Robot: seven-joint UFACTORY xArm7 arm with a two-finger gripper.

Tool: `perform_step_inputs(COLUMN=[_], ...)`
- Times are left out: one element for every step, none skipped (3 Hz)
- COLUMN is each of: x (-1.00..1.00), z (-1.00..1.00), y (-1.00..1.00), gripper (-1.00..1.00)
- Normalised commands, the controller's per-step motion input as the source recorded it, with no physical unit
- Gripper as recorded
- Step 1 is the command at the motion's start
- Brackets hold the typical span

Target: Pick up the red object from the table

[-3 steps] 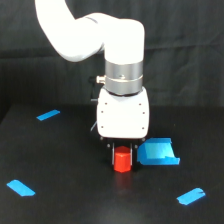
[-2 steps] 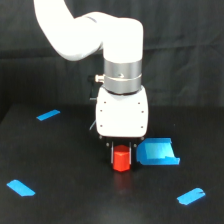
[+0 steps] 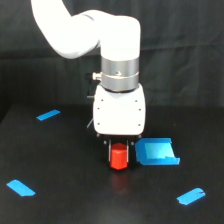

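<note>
Exterior view, the only one. White arm (image 3: 85, 30) entering from the upper left of the frame, bending down into a grey metal wrist ring (image 3: 119, 75) near the centre. Below the ring, a white boxy gripper body (image 3: 120, 112), pointing straight down at the table (image 3: 65, 200).

Gripper (image 3: 119, 148) low in the centre of the frame, its dark fingers (image 3: 107, 149) just visible under the white body, one on each side of the red cylinder (image 3: 119, 158). Fingers down along both sides of the cylinder; whether pressed against it or merely flanking it, impossible to tell from here. Cylinder upright, a faint red reflection under it on the black surface; whether resting on the table or raised a little off it, also hard to tell.

Just to the right of the cylinder, a light-blue open tray (image 3: 156, 152), near it but apart.

Three blue tape strips on the table: one at middle left (image 3: 48, 115), one at lower left (image 3: 21, 188), one at lower right (image 3: 191, 196). Black curtain (image 3: 190, 60) across the top of the frame behind the arm.
</note>
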Motion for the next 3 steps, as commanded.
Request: perform_step_inputs(x=[-0.11,-0.11,-0.1], z=[0.18,0.23,0.32], y=[0.03,0.04,0.04], gripper=[-0.99,-0.99,-0.99])
